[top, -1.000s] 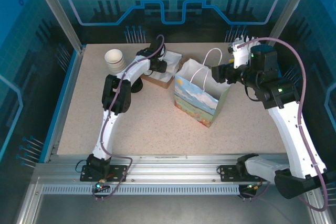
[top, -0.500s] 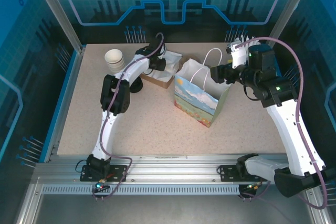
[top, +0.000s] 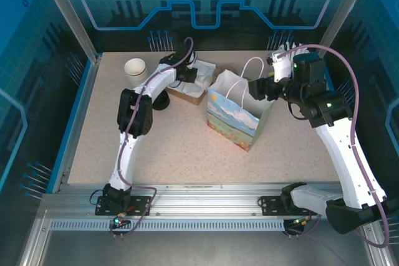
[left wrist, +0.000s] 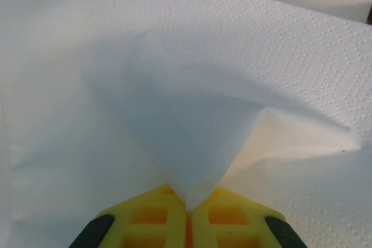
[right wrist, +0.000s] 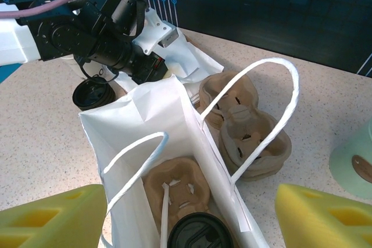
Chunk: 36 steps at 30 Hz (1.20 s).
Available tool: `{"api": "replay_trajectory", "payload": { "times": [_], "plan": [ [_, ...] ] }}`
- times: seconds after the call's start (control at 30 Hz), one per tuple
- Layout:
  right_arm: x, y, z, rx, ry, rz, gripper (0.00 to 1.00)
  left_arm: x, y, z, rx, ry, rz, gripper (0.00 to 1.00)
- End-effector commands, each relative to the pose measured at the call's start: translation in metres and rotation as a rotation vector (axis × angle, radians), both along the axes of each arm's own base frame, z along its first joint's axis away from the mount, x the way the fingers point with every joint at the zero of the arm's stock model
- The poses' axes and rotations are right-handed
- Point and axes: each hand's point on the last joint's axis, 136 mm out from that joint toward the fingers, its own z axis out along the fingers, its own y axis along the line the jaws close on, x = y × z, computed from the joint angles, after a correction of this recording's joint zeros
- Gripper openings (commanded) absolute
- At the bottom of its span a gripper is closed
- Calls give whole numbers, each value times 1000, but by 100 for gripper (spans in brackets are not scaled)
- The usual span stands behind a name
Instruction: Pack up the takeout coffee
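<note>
With the takeout coffee (right wrist: 200, 233) inside the gift bag (right wrist: 139, 114) and the right gripper (right wrist: 190, 196) gaping empty at that bag's mouth, the left gripper (left wrist: 187, 207), pinched shut on 1 napkin (left wrist: 186, 114) beside the bag, should lift slowly, peeling 1 sheet.

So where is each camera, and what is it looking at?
Top external: above and behind the arms, facing down at the table; both arms show.
Left wrist: on the left gripper, facing a white napkin pinched in its shut yellow fingers.
Right wrist: on the right gripper, facing down into the gift bag; its open yellow fingers show.
Shared: top and right wrist both show the gift bag.
</note>
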Motion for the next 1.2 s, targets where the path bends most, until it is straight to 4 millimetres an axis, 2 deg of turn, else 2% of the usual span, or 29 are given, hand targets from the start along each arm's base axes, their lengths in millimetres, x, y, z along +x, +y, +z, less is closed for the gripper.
{"api": "replay_trajectory", "payload": {
  "times": [0.0,0.23,0.33,0.43,0.5,0.7,0.8,0.9,1.07,1.17],
  "plan": [
    [-6,2,15,2,-35,10,77,-1,3,67,-36,-114,-5,6],
    [-11,0,38,13,-98,-12,77,-16,10,134,-66,-245,-4,5],
    [-14,4,53,29,-137,-1,77,-28,13,166,-95,-306,1,5],
    [-18,13,67,52,-179,27,78,-49,13,204,-165,-377,-5,5],
    [-23,27,75,79,-193,84,78,-70,10,237,-245,-444,-21,5],
    [-33,96,84,200,-155,330,82,-146,-7,299,-506,-659,-109,5],
    [-32,128,89,233,-159,404,84,-176,-18,313,-552,-703,-148,5],
    [-28,152,91,216,-178,425,86,-194,-29,319,-559,-714,-166,5],
    [-9,159,93,181,-233,334,88,-217,-44,327,-588,-720,-210,5],
    [1,160,95,187,-255,299,86,-224,-49,328,-603,-724,-226,5]
  ]
}}
